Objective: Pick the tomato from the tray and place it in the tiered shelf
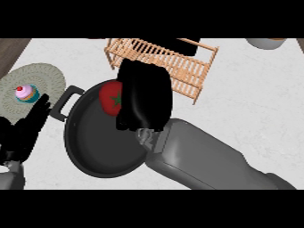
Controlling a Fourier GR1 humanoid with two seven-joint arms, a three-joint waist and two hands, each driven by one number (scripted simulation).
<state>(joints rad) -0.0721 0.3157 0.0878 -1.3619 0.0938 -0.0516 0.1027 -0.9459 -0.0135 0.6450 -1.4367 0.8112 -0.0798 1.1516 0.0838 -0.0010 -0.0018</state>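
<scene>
The tomato (111,99) sat just left of the right hand (144,95), touching its side; whether its fingers gripped, I couldn't tell

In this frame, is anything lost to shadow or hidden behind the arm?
Head view: even light, no glare on the white counter; the right hand reads as a flat black mass, so its fingers merge together and cover part of the tomato and the wooden tiered shelf; the dark tray shows little surface detail; the left hand rests open at lower left.
</scene>
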